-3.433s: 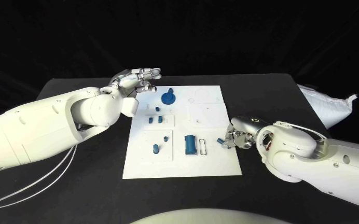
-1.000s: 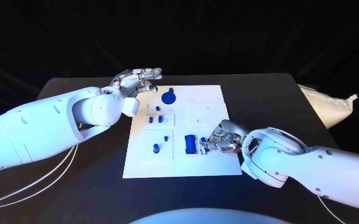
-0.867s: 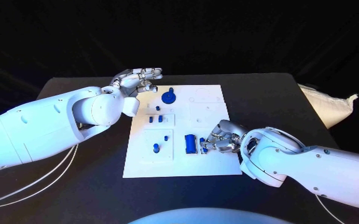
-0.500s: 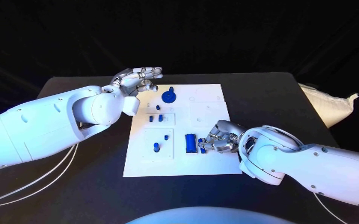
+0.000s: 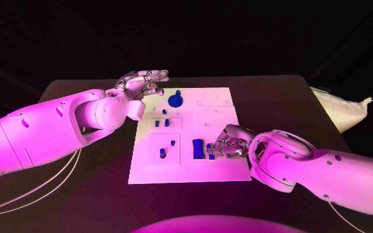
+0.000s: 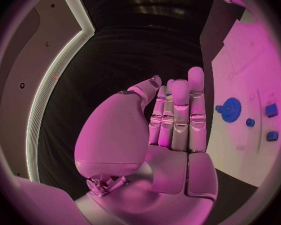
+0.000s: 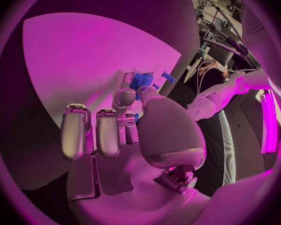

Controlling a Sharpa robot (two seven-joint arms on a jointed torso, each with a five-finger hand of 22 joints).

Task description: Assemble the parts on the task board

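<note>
The white task board [image 5: 221, 111] lies in the middle of the black table. My right hand [image 5: 227, 144] is low over its near right part and pinches a small blue part [image 5: 211, 152], which sits right beside a tall blue block [image 5: 198, 148]. In the right wrist view the fingertips [image 7: 125, 96] meet at that blue part [image 7: 140, 80] on the board [image 7: 84, 50]. My left hand [image 5: 144, 82] hovers off the board's far left corner, fingers straight, holding nothing. A blue gear [image 5: 175, 101] and small blue pegs [image 5: 161, 123] stand on the board; the left wrist view shows my left hand [image 6: 172, 120] beside the gear [image 6: 231, 108].
Two more blue pegs [image 5: 163, 152] stand in the near left panel of the board. A white bag [image 5: 339, 109] lies at the table's right edge. White cables [image 5: 39, 190] hang by the left arm, off the table's left side.
My right hand carried the small blue part leftward from the board's right edge to beside the tall blue block. Over the last second it barely shifted. The left arm stayed still.
</note>
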